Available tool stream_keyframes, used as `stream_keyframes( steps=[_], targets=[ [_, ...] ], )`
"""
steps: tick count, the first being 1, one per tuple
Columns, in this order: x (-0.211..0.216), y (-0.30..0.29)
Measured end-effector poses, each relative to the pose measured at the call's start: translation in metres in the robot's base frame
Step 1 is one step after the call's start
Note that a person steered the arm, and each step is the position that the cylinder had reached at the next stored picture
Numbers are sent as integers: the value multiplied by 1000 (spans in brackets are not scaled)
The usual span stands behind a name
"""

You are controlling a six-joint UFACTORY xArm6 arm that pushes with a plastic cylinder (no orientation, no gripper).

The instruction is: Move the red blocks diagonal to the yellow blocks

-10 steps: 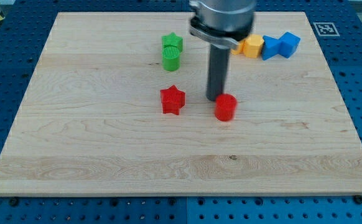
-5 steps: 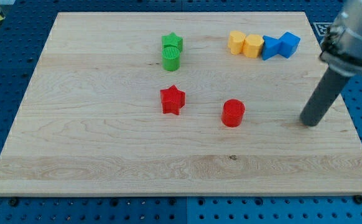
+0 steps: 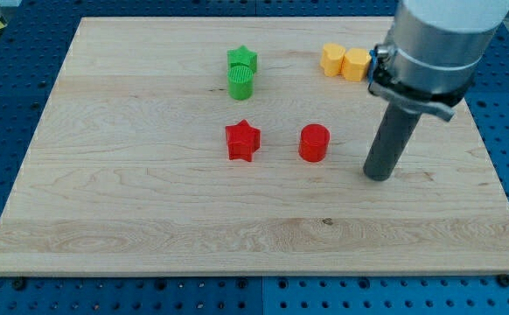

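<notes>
A wooden board [image 3: 149, 210] lies on a blue pegged table [image 3: 10, 105]. The arm carries no claw, only a dark rod; my tip [image 3: 377, 176] rests right of the red cylinder [image 3: 314, 143], apart from it. The red star [image 3: 242, 141] sits further left. Two yellow blocks [image 3: 345, 62] touch near the top, diagonally up-right of the reds. A green star [image 3: 242, 59] touches a green cylinder [image 3: 240, 83].

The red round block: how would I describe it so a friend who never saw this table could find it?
Start at the pale wooden board and look near its middle, where two red blocks sit side by side, apart. The red cylinder block is the one toward the view's right, with the dark rod's tip to its right, apart. Its neighbour, the red star block, has points; this one is smooth and round.
</notes>
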State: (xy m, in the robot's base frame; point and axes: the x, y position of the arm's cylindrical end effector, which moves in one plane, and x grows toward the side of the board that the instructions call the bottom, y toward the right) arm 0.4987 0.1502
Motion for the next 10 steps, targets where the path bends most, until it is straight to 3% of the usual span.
stream_keyframes(
  steps=[1, 3, 10],
  targets=[
    [-27, -18],
    [-29, -103],
    [-212, -109]
  ],
)
